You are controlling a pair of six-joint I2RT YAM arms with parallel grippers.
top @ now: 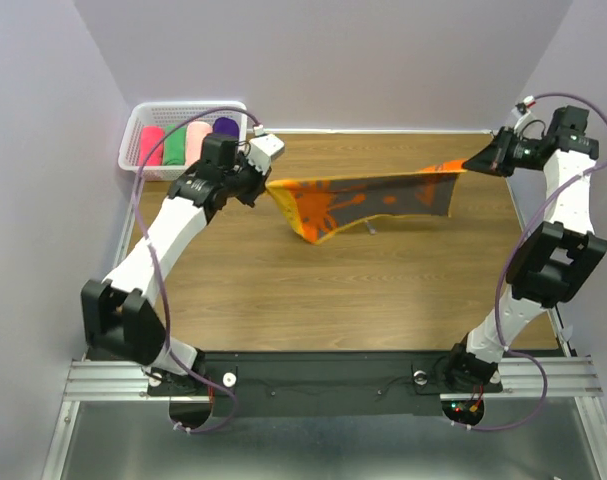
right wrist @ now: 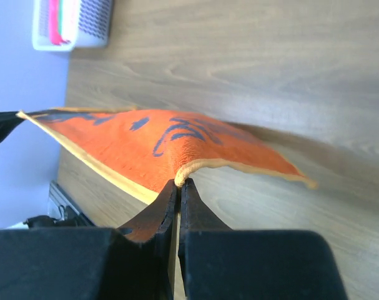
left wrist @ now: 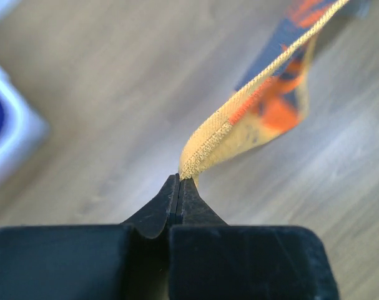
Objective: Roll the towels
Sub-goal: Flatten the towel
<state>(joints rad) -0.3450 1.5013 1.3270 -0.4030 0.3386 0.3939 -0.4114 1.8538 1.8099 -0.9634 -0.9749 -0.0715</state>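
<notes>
Across the upper middle of the top view, the orange towel (top: 363, 200) hangs stretched above the wooden table (top: 313, 290). The left gripper (top: 264, 183) pinches its left corner and the right gripper (top: 471, 163) its right, jaws pressed tight on cloth. At upper left, a white basket (top: 143, 122) holds rolled towels (top: 188, 143).

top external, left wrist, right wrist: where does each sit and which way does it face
Top external: above and behind the bases, looking down at the table; both arms show, towel stretched between left gripper and right gripper.
Left wrist: on the left arm, past its shut gripper, along the towel's edge.
Right wrist: on the right arm, past its shut gripper, over the towel toward the basket.
All share the towel.
</notes>
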